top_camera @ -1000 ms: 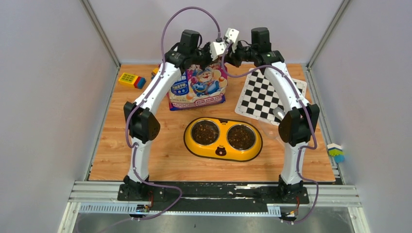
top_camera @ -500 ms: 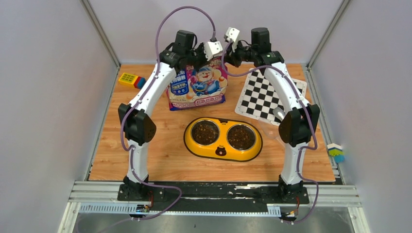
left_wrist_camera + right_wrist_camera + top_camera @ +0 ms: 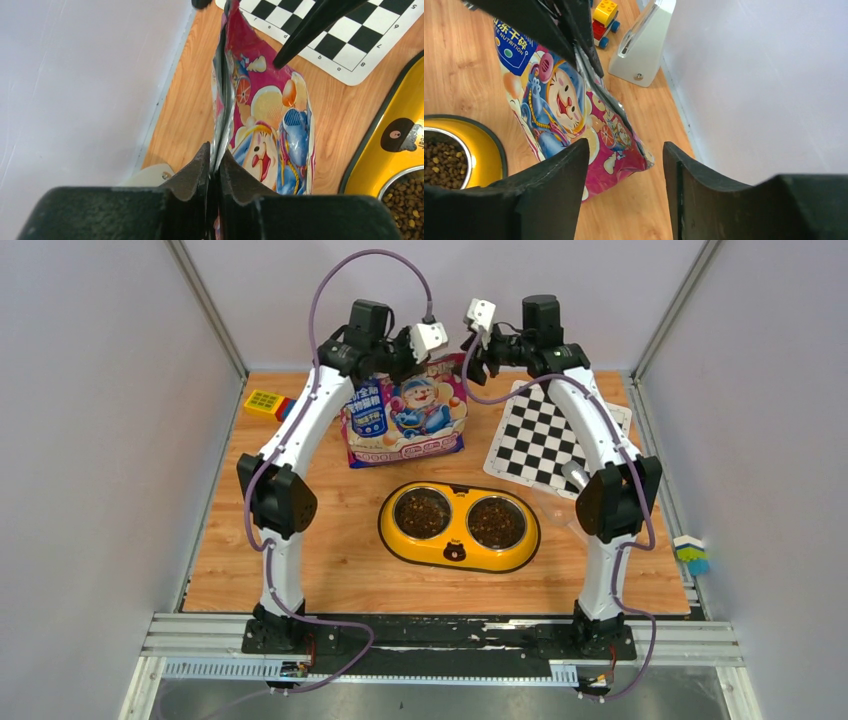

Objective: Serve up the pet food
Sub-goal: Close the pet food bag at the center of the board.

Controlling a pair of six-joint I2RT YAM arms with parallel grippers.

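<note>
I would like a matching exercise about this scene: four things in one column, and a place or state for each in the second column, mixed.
1. bag
2. kibble
3. checkered mat
4. right hand

A. in both bowls of the yellow feeder
B. open, holding nothing
C. flat on the table, far right
D. standing, top edge pinched by the left hand

Pairs: 1-D, 2-A, 3-C, 4-B
</note>
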